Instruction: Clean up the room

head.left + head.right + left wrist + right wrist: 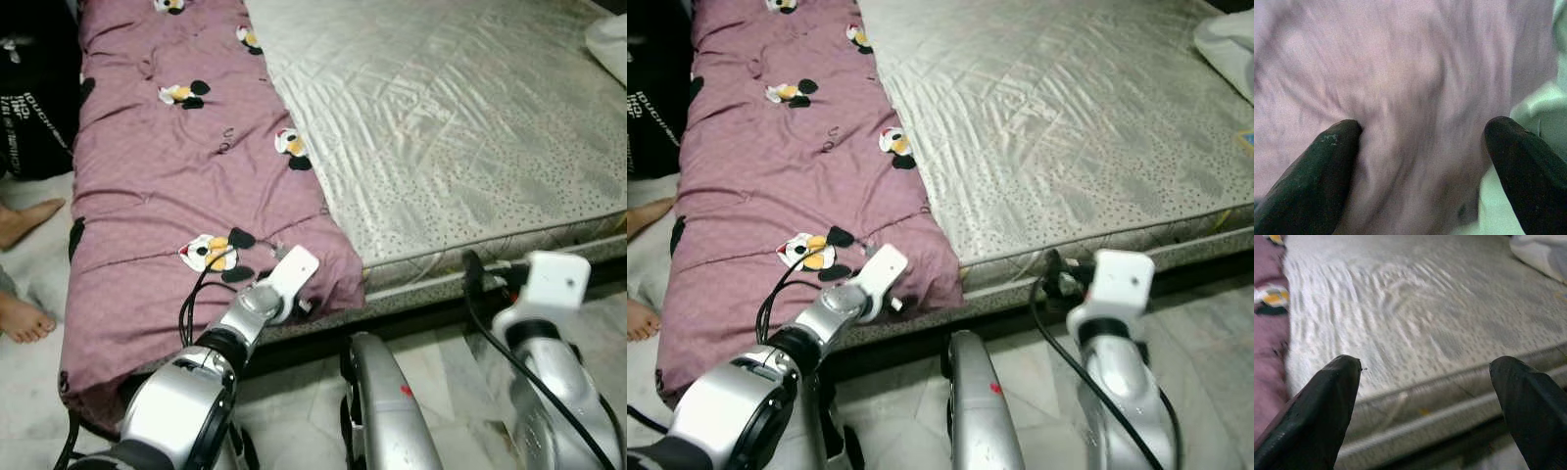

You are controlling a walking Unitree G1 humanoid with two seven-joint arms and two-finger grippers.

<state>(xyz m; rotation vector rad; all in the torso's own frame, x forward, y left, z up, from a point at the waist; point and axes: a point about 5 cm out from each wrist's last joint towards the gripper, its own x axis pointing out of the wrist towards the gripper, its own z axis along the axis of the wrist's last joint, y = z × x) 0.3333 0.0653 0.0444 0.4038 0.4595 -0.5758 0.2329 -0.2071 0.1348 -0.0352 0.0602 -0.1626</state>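
**Left tool spread against the purple blanket at the mattress corner**

With its two black fingers (1312, 181) spread wide, the left tool (1420, 161) is pressed close to the purple blanket (167, 196), whose wrinkled cloth bulges up between the fingertips; nothing is clamped. From the head camera, that tool's white wrist (292, 272) sits over the blanket's near corner, just beside the edge where the cloth drops off the mattress (460, 127). The blanket, printed with cartoon mouse figures, lies in a long strip along the mattress's left side, hanging down over its front and left edges toward the floor (431, 372).

The right tool (1425, 396) is also wide open, holding nothing, and hovers off the front edge of the mattress, near its right part, well apart from the blanket. Its wrist (551, 279) stands above the marble floor.

A white bundle of cloth (609, 44) lies at the mattress's far right. Left of the blanket, a person's bare feet (24, 318) rest on the floor beside a black bag (34, 98).
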